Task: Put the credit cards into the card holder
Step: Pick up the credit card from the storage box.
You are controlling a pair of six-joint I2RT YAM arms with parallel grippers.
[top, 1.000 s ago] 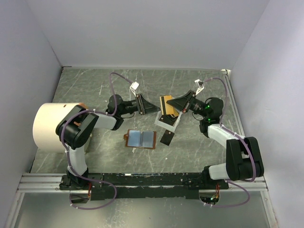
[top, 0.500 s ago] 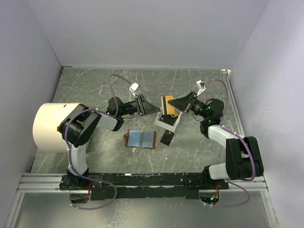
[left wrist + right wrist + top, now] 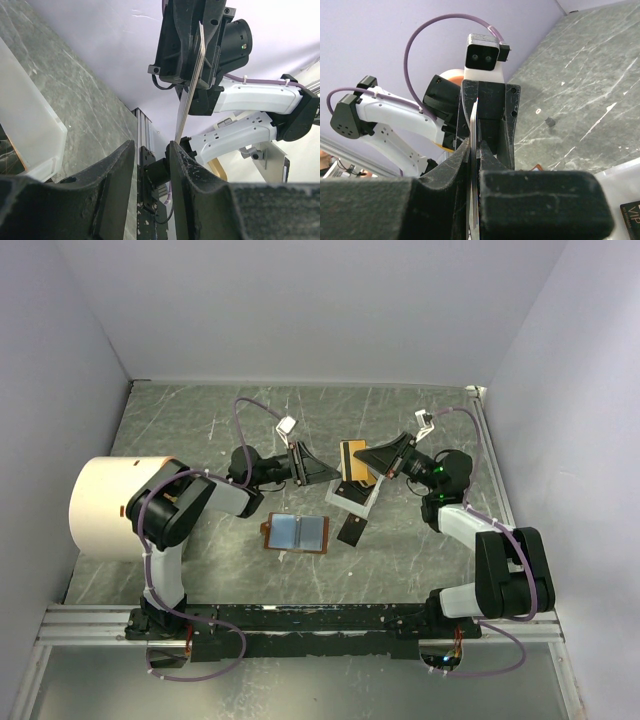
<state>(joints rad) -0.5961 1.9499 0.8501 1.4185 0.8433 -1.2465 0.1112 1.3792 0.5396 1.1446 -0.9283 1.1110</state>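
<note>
- Walls (image 3: 300, 310), lavender, enclose the grey marbled table (image 3: 200, 420).
- White cylinder (image 3: 100, 505) stands left of the left tool (image 3: 325, 472), whose jaws are partly apart and empty.
- White tray (image 3: 345, 502) lies below the right tool (image 3: 365, 455), which is clamped on the tan credit card (image 3: 352, 458).
- Card holder (image 3: 297, 532) lies open on the near side of the left tool, with the dark credit card (image 3: 351, 530) beside it.

1 large white cylinder (image 3: 100, 508) sits at the left edge of the grey-green marbled table (image 3: 190, 420). 1 shallow white tray (image 3: 366, 503) lies near the table's middle, askew to its edges. Pale lilac walls (image 3: 300, 310) enclose 3 sides, and a metal rail (image 3: 90, 625) runs along the near edge.
</note>
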